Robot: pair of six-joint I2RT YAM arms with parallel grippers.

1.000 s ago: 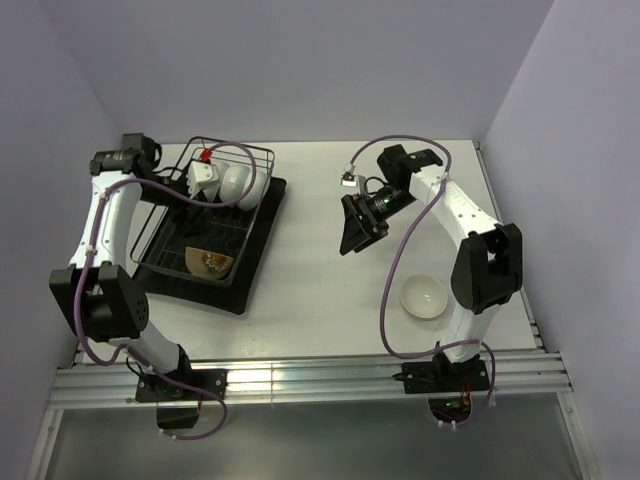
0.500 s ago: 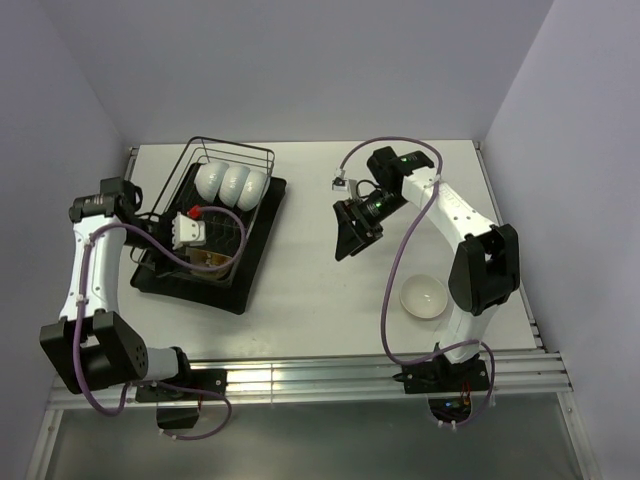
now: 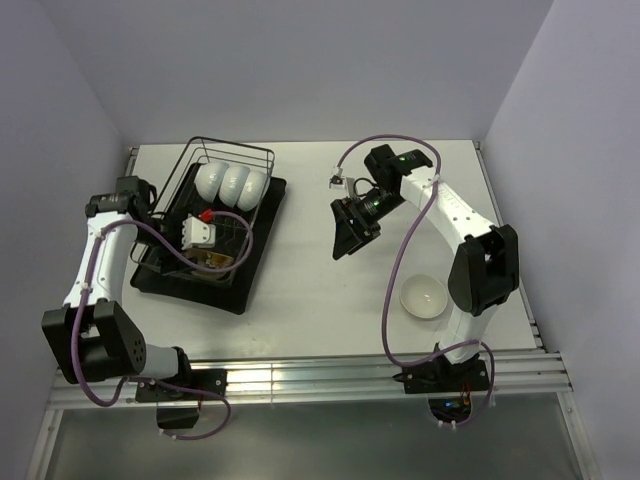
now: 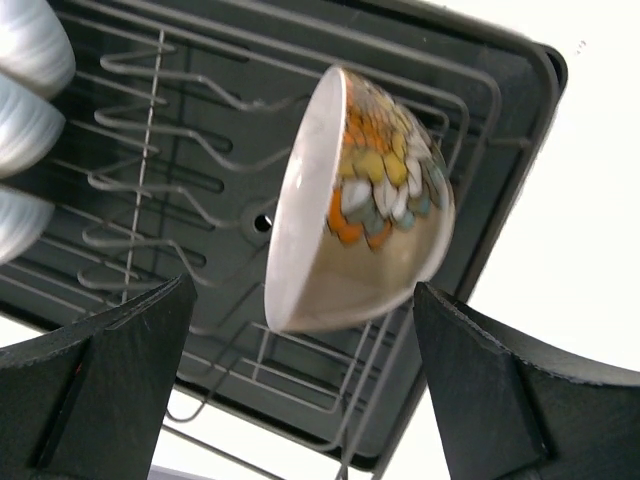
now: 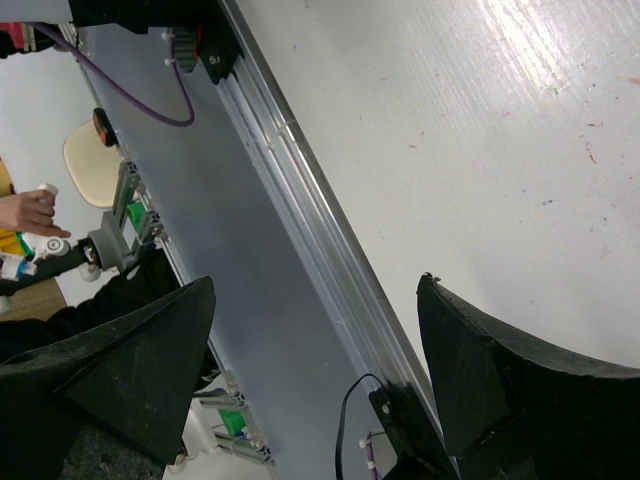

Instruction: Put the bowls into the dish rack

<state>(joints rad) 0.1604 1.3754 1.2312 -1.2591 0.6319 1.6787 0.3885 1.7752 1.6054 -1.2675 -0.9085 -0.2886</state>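
A tan round bowl with an orange, yellow and grey leaf pattern outside and glossy cream inside stands on its edge at the near end of the rectangular dark wire dish rack, its rim tipped against the wire prongs. At the far end of the same rack three glossy white round bowls stand on edge side by side, touching one another. The rack sits on a flat black tray on the left part of the white table.

The left claw hangs right over the patterned bowl with its two black fingers spread wide, one to each side of the bowl, and neither touching it as far as I can see.

Well apart from the rack, a plain white round bowl sits upright on the table, close to the right arm's lower links. The right claw hovers above bare table between the rack and that bowl, fingers apart, nothing between them.
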